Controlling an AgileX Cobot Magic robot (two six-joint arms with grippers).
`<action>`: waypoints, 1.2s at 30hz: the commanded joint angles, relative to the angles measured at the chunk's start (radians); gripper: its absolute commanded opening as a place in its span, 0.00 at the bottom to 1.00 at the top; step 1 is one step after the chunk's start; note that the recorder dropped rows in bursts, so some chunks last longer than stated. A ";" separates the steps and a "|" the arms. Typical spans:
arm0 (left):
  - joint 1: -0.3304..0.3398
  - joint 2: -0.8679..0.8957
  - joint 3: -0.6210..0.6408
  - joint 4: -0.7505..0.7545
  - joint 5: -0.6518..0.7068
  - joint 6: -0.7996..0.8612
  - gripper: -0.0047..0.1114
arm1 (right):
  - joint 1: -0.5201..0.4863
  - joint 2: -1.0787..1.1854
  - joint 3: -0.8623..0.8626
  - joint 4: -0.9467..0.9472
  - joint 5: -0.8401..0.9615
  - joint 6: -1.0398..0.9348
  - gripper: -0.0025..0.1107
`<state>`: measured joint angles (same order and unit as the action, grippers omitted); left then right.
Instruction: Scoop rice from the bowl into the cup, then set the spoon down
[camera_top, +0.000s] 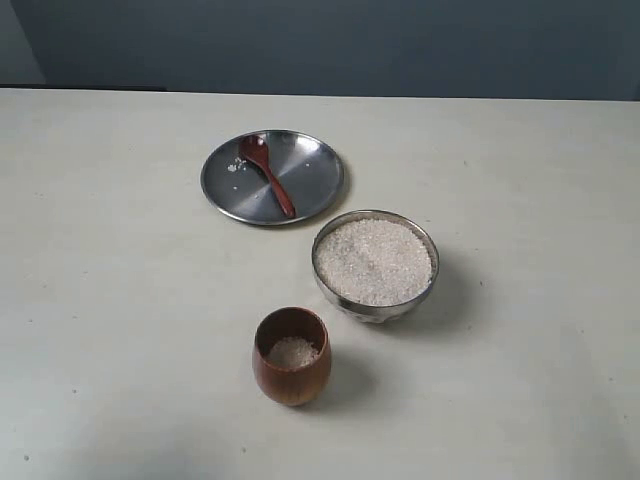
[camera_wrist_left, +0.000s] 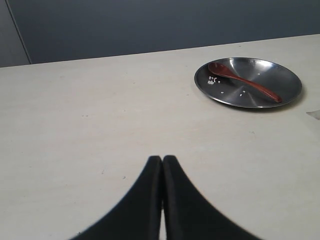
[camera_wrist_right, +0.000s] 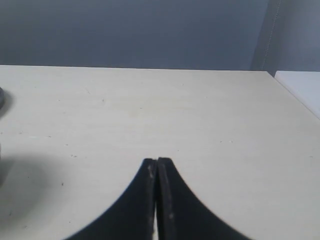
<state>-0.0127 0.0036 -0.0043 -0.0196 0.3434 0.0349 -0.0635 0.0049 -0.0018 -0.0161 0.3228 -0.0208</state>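
Observation:
The steel bowl (camera_top: 428, 285) stands right of centre, heaped with white rice (camera_top: 374, 260). In front of it sits the brown wooden cup (camera_top: 291, 378) with a little rice (camera_top: 293, 351) inside. The dark wooden spoon (camera_top: 267, 174) lies on the flat steel plate (camera_top: 310, 165) behind them, also visible in the left wrist view as spoon (camera_wrist_left: 245, 82) on plate (camera_wrist_left: 285, 82). My left gripper (camera_wrist_left: 162, 159) is shut and empty above bare table, well away from the plate. My right gripper (camera_wrist_right: 157, 160) is shut and empty too. Neither gripper shows in the exterior view.
A few loose rice grains (camera_top: 235, 166) lie on the plate beside the spoon head. The pale table (camera_top: 100, 280) ends at a dark blue wall (camera_top: 320, 45). A white surface (camera_wrist_right: 302, 85) lies past the table's edge in the right wrist view.

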 joint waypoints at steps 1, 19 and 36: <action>0.002 -0.004 0.004 -0.002 -0.010 -0.001 0.04 | -0.005 -0.005 0.002 -0.003 0.003 -0.010 0.03; 0.002 -0.004 0.004 -0.002 -0.010 -0.001 0.04 | -0.005 -0.005 0.002 0.005 0.001 -0.008 0.03; 0.002 -0.004 0.004 -0.002 -0.010 -0.001 0.04 | -0.005 -0.005 0.002 0.016 0.001 -0.001 0.03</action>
<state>-0.0127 0.0036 -0.0043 -0.0196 0.3434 0.0349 -0.0635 0.0049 -0.0018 0.0000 0.3287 -0.0228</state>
